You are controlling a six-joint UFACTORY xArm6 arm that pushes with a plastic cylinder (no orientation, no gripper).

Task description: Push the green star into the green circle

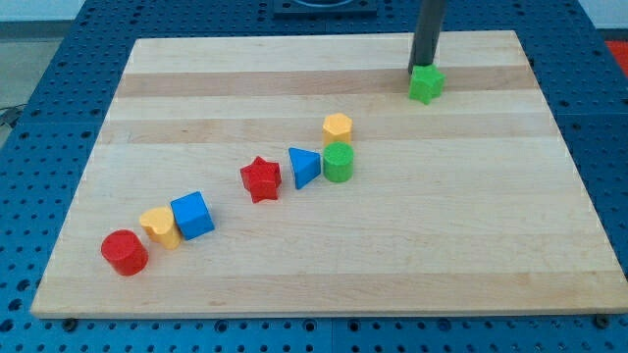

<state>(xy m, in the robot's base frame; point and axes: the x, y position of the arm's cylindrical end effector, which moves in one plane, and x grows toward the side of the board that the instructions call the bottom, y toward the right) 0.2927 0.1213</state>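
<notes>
The green star (426, 85) lies near the view's top right of the wooden board (471, 216). My tip (422, 70) stands right at the star's top edge, touching or nearly touching it. The green circle (338, 163) is a short cylinder near the board's middle, down and to the left of the star. A yellow hexagon (338, 126) sits just above the green circle, and a blue triangle (303, 168) lies against its left side.
A red star (261, 179) lies left of the blue triangle. At the lower left sit a blue cube (192, 216), a yellow heart (159, 227) and a red circle (125, 253) in a diagonal row.
</notes>
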